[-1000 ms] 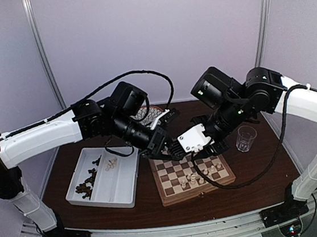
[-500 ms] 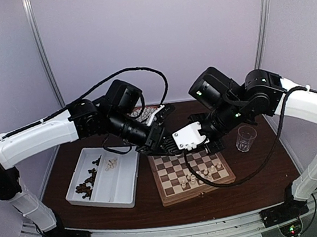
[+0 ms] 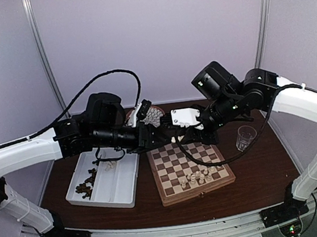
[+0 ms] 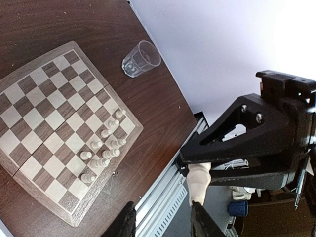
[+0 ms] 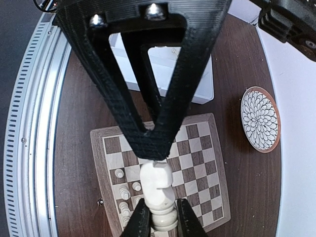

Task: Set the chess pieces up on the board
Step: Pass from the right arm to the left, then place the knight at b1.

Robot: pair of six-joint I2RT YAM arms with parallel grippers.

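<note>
Since the cream piece (image 5: pixel 158 195) seems meant for a handover, the right gripper (image 5: pixel 163 220) clamps it at lower centre, above the board (image 5: pixel 197 153), while the left gripper (image 4: pixel 164 223) hovers beside with jaws apart.

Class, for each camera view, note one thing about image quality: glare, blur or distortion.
Top external: wall strips slant, wide-angle distortion. Left wrist: wall behind the glass blown out white, own fingers blurred. Right wrist: evenly lit, board and patterned plate crisp.
</note>
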